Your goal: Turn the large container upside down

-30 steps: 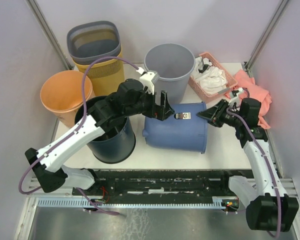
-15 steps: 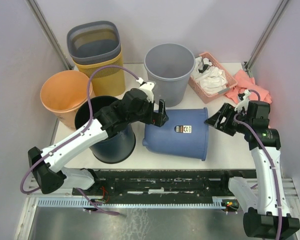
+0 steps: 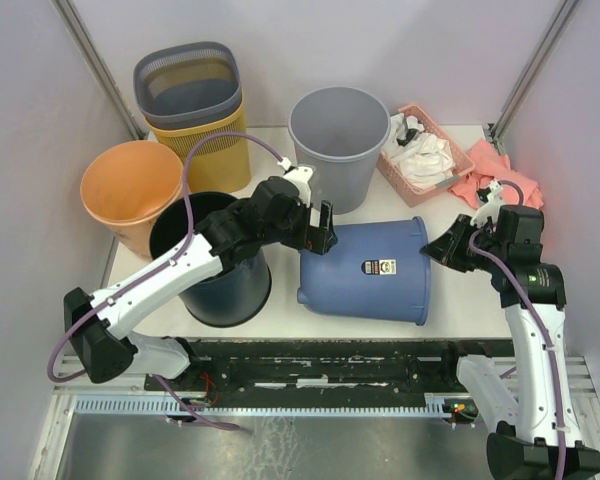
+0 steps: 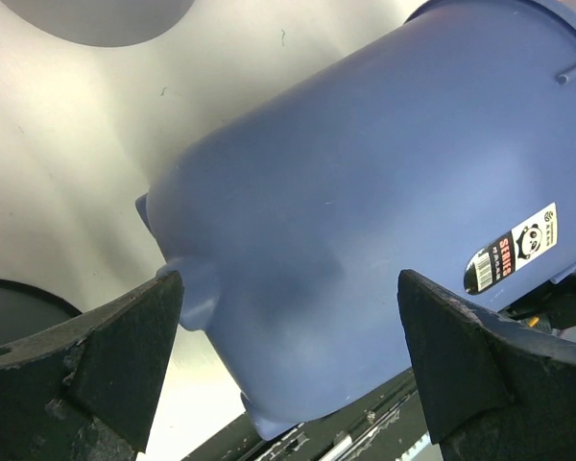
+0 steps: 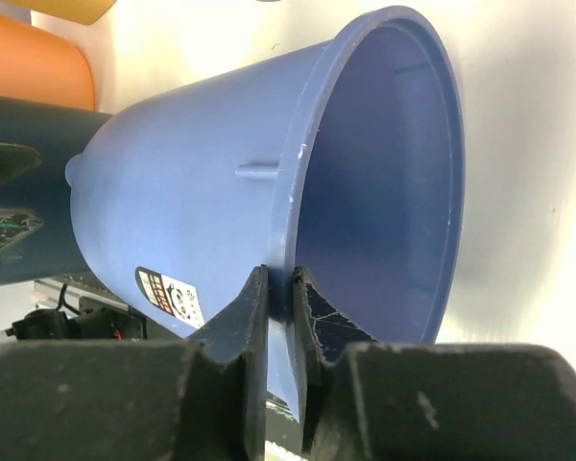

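The large blue bucket (image 3: 365, 270) lies on its side on the white table, base to the left, mouth to the right and tilted up a little. My right gripper (image 3: 440, 248) is shut on its rim, one finger inside and one outside, as the right wrist view (image 5: 280, 283) shows on the bucket (image 5: 192, 192). My left gripper (image 3: 318, 232) is open and hovers just above the bucket's base end. In the left wrist view the open fingers (image 4: 106, 355) frame the bucket (image 4: 365, 173) without touching it.
A dark navy bin (image 3: 215, 270) stands left of the bucket, under my left arm. An orange bin (image 3: 130, 185), a yellow bin with a grey mesh bin in it (image 3: 195, 100) and a grey bin (image 3: 340, 125) stand behind. A pink basket of cloths (image 3: 415, 150) and a pink cloth (image 3: 500, 180) lie far right.
The bucket has slid to the right and toward the front edge with my right gripper on its rim. My left gripper has stayed by the base end, open.
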